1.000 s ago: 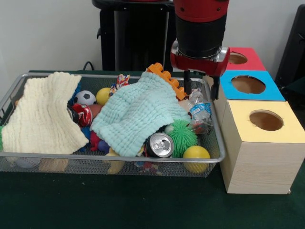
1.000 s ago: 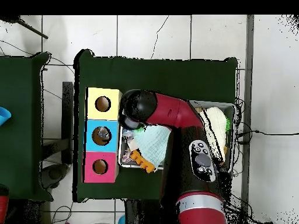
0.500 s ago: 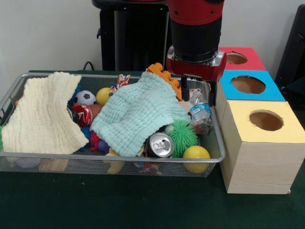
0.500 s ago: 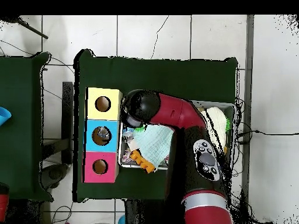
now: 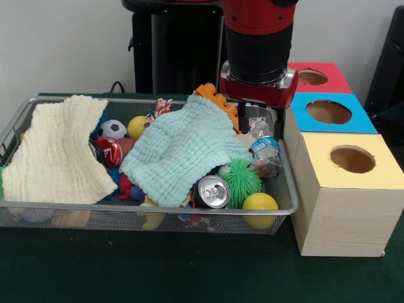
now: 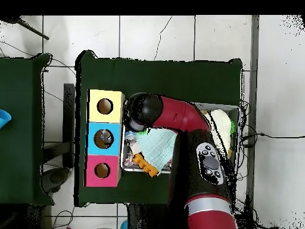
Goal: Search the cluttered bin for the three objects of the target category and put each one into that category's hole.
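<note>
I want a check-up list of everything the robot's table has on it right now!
Surface: dark green table, bare in front of the bin.
Job's things: wire bin; red box, blue box, yellow box, each with a round hole.
Clutter: mint cloth, cream cloth, can, plastic bottle, green spiky ball, yellow ball, soccer ball, orange block.
Gripper: above the bottle, jaws apart, empty.
Cables: black cable behind the bin.
Surroundings: tiled floor.

A mint cloth (image 5: 183, 148) and a cream cloth (image 5: 60, 148) cover much of the bin (image 5: 151, 207), hiding toys beneath. The arm (image 6: 179, 116) blocks the bin's middle from overhead. The gripper is empty.
</note>
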You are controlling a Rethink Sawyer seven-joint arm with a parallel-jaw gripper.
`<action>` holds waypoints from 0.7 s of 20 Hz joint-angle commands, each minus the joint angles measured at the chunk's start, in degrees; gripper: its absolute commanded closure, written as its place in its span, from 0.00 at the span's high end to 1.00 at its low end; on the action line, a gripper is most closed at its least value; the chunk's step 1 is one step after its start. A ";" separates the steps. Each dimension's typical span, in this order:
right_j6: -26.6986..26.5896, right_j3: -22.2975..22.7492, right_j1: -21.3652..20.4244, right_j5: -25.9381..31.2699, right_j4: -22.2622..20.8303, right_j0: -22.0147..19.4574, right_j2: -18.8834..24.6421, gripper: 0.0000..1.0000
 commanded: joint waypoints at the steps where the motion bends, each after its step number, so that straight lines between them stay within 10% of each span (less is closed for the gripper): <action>1: -1.33 4.73 2.75 2.01 -2.94 0.29 3.95 1.00; 14: 1.23 6.50 4.61 -4.33 -3.71 2.26 2.92 1.00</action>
